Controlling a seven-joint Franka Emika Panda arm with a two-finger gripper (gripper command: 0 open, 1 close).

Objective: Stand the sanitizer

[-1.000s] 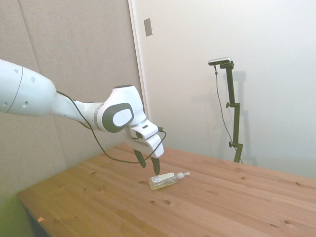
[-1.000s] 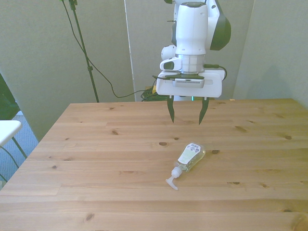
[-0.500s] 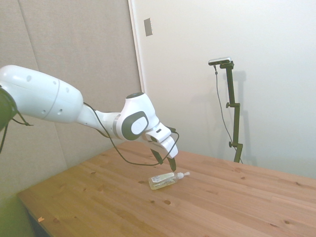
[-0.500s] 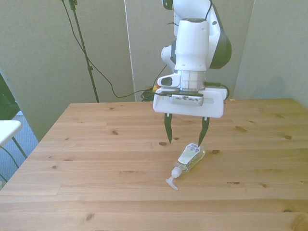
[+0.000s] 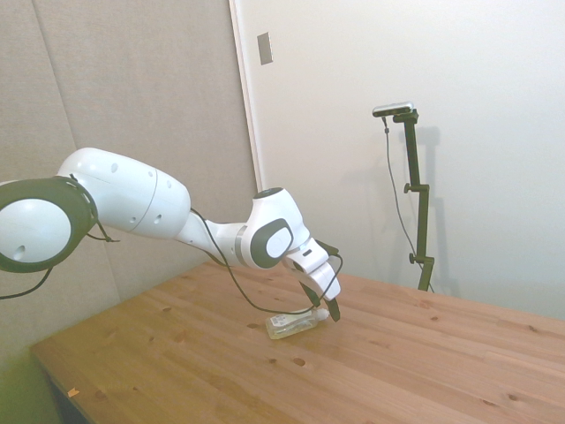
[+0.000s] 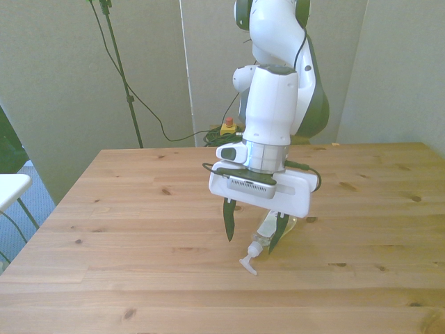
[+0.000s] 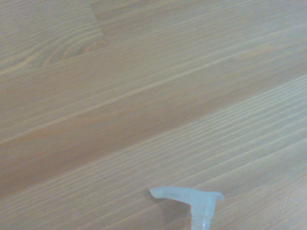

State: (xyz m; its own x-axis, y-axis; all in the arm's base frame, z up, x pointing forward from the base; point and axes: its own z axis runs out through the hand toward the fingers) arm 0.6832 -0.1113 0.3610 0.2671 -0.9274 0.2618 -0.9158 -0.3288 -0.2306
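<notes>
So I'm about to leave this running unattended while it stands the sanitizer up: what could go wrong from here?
The sanitizer lies on its side and the open gripper is low over its pump end. The fingers appear on either side of the neck; coming down off line could press on or push the bottle instead of straddling it. A grasp on the narrow pump might also slip or let the body swing when lifted. On the smooth table, the rounded bottle could roll away.
</notes>
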